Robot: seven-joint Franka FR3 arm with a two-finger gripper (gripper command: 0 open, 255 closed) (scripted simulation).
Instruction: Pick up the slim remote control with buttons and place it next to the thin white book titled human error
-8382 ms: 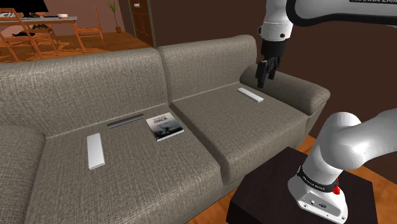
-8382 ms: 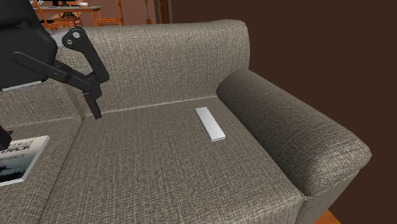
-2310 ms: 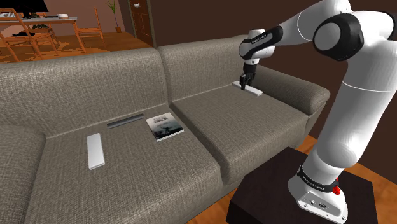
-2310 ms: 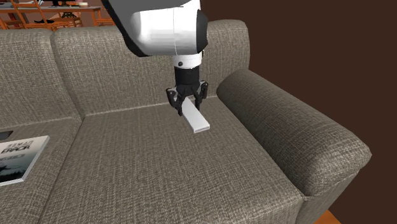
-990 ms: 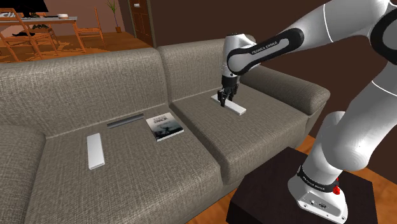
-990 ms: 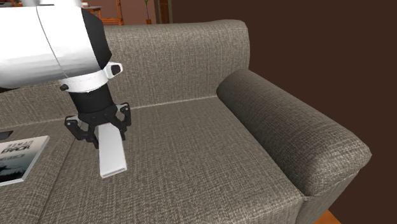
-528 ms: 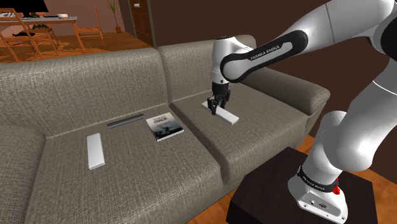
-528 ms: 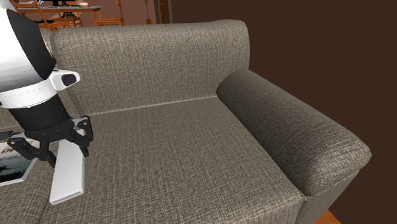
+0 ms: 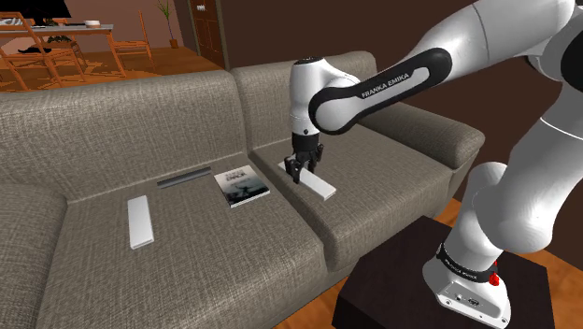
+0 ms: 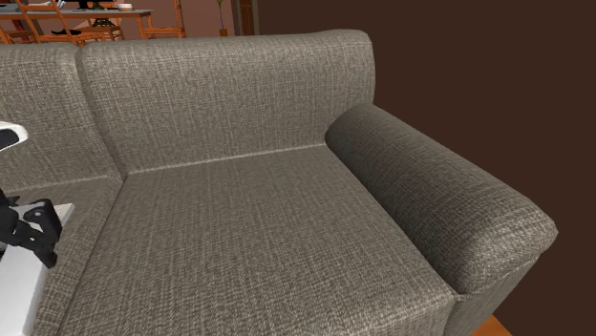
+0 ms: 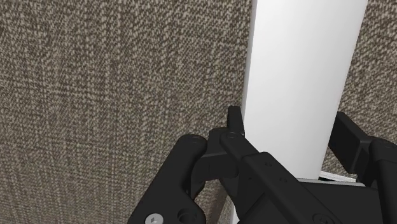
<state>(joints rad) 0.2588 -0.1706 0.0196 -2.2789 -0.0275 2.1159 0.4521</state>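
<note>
So the hand (image 9: 301,174) is clamped around the middle of the remote (image 9: 319,185). Its fingers (image 11: 235,122) press on the two long edges, and the length sticks out on both sides of the tips. Gripping across the narrow width makes sense, since that's the only dimension those fingers can span. Here the remote is drawn as a plain white slab, and I can't see any buttons on it.

It's hanging low over the sofa (image 9: 112,112), above the seat cushion by the seam, just to the shoulder view's right of the book (image 9: 242,185). One end droops a bit, and I can't tell for sure if it clears the fabric.

The book lies flat, cover up, on the neighbouring cushion. There's bare fabric on the side facing the hand, so my guess is that's the drop spot. A second white slab (image 9: 140,221) and a dark bar (image 9: 184,178) sit further toward the shoulder view's left, out of the way.

I'd say it's mostly done and only needs lowering and letting go. The cushion is soft, though, so the remote could slide toward the seam.
</note>
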